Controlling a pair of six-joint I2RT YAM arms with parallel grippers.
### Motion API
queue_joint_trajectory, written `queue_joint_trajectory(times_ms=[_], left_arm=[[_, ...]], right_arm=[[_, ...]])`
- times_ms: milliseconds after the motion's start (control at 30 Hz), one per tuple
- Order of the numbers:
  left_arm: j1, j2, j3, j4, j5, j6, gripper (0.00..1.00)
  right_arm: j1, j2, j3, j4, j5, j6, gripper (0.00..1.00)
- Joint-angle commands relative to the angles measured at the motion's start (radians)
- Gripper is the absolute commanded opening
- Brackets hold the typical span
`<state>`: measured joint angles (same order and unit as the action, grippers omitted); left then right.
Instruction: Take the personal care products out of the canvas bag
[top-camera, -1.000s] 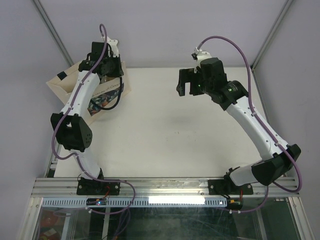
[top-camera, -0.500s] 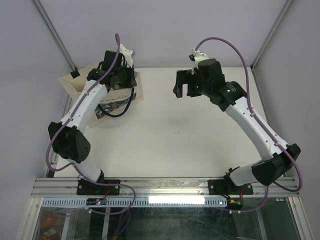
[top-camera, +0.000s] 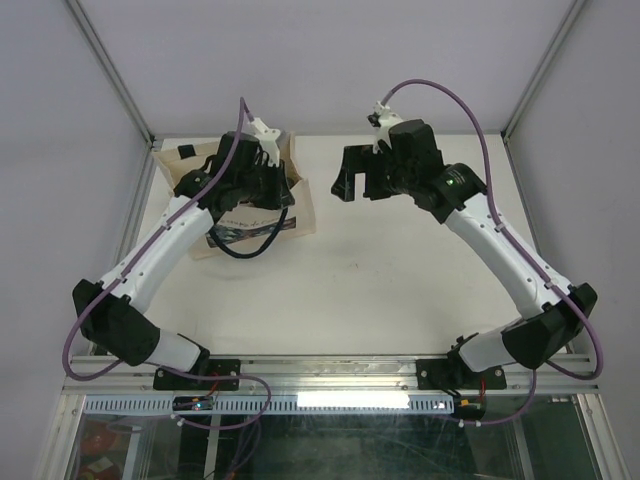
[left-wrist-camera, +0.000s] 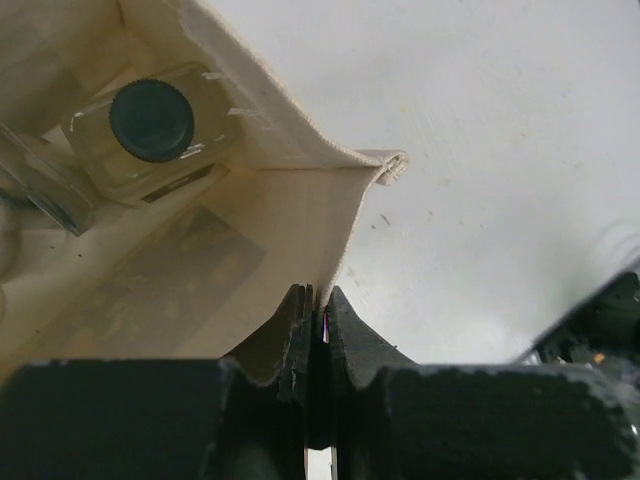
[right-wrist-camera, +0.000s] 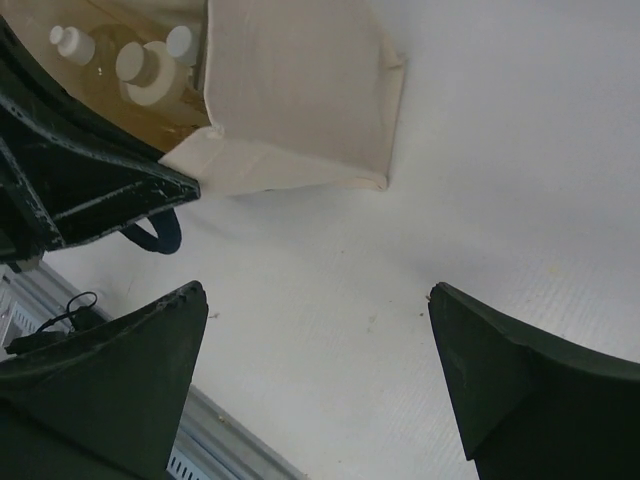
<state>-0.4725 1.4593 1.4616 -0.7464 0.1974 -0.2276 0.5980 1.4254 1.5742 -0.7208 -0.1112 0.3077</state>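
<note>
The beige canvas bag (top-camera: 299, 203) stands open at the back left of the table. My left gripper (top-camera: 268, 186) is shut on the bag's rim; in the left wrist view (left-wrist-camera: 318, 298) the fabric edge runs between the closed jaws. Inside the canvas bag (left-wrist-camera: 270, 215) stands a clear rectangular bottle with a dark cap (left-wrist-camera: 152, 120). The right wrist view shows the canvas bag (right-wrist-camera: 300, 90) with pale-capped bottles (right-wrist-camera: 140, 66) in its mouth. My right gripper (top-camera: 347, 186) is open and empty, hovering just right of the bag; it also shows in the right wrist view (right-wrist-camera: 318, 300).
A navy loop handle (right-wrist-camera: 156, 233) hangs off the bag's near side. The aluminium frame rail (top-camera: 140, 215) runs along the table's left edge close to the bag. White table (top-camera: 400, 280) stretches to the right and front.
My left gripper has dragged the bag to the right, from the far left edge toward the table's middle. My right gripper has shifted a little left toward the bag.
</note>
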Motion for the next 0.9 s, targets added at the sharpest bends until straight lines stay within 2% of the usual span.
queue_joint_trajectory(times_ms=[0,233,433,633,800,867], left_arm=[[-0.086,-0.147,-0.037,0.182,0.138,-0.144,0.00],[-0.200,-0.240,-0.164,0.263,0.120,-0.261,0.00],[-0.280,-0.289,-0.233,0.283,0.075,-0.297,0.01],[-0.284,-0.334,-0.241,0.277,0.020,-0.289,0.25],[-0.284,-0.357,-0.201,0.209,-0.081,-0.277,0.37],[-0.283,-0.372,-0.189,0.173,-0.135,-0.287,0.38]], right_arm=[[0.022,0.033,0.024,0.056,-0.119,0.051,0.96],[0.049,0.064,0.045,0.050,-0.159,0.094,0.96],[0.071,0.059,0.011,0.040,-0.143,0.136,0.96],[0.073,0.054,-0.011,0.012,-0.125,0.182,0.96],[0.093,0.065,-0.021,-0.052,-0.160,0.144,0.94],[0.102,0.057,-0.044,-0.070,-0.169,0.124,0.93]])
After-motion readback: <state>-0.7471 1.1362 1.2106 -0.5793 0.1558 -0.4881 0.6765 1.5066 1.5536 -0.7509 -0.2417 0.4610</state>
